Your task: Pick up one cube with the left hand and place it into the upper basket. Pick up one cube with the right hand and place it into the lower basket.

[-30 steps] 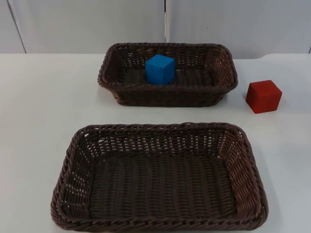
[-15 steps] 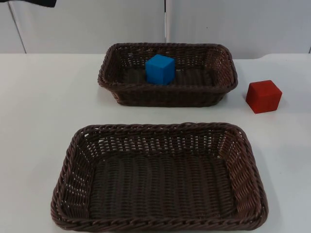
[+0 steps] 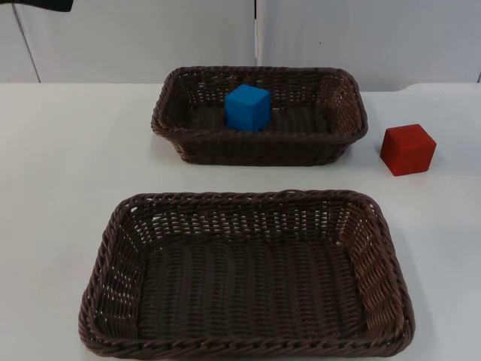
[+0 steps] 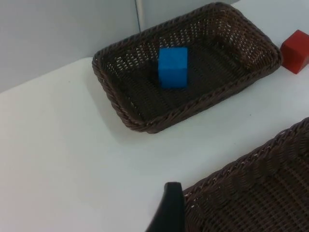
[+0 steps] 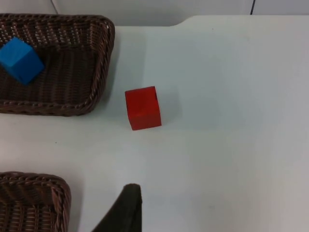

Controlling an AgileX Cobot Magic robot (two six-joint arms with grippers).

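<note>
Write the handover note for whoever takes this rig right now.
Left gripper: above the table near the lower basket's corner, holding nothing visible.
Right gripper: above the table, short of the red cube, also holding nothing visible.
Done: blue cube sits in the upper basket.
Left: red cube is on the table right of the upper basket; right arm picks it and puts it in the lower basket.

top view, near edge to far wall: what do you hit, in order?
lower basket → red cube on the table → upper basket → blue cube inside it → grey partition wall
</note>
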